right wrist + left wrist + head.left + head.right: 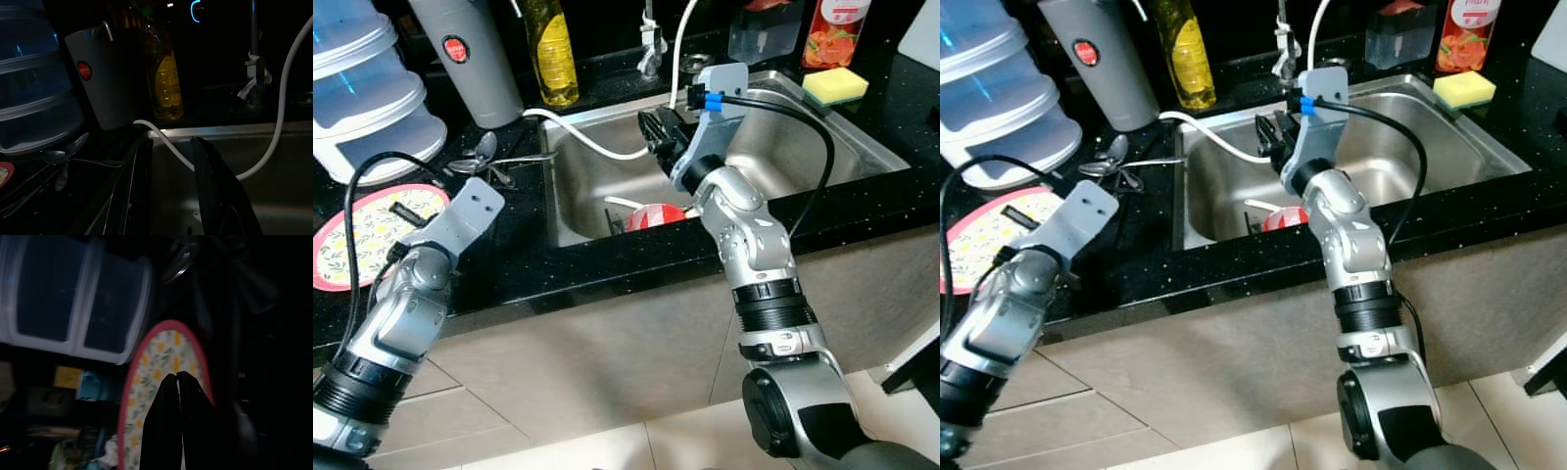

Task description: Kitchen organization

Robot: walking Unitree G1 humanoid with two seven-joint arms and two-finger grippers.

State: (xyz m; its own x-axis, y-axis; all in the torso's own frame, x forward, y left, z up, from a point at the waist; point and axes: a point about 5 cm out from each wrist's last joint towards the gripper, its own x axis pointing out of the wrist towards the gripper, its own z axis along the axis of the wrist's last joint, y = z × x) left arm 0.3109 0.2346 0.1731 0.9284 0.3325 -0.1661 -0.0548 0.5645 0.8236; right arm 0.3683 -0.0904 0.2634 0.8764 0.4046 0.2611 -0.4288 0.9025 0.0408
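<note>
A pink-rimmed plate [352, 240] with a lemon pattern lies on the black counter at the left. My left gripper [406, 211] hovers just over its right part, fingers shut together [178, 377] with nothing in them. A red cup [656, 215] lies in the steel sink [822, 147] by its front wall. Above the sink's back left corner my right gripper [656, 132] is held open [171, 144] and empty, pointing toward the counter. Spoons [484, 155] lie on the counter left of the sink.
Stacked clear containers [362, 98], a grey jug [470, 59] and a yellow oil bottle [551, 54] line the back of the counter. A white hose [592, 142] runs from the faucet [653, 44] across the sink rim. A yellow sponge [835, 85] sits at the right.
</note>
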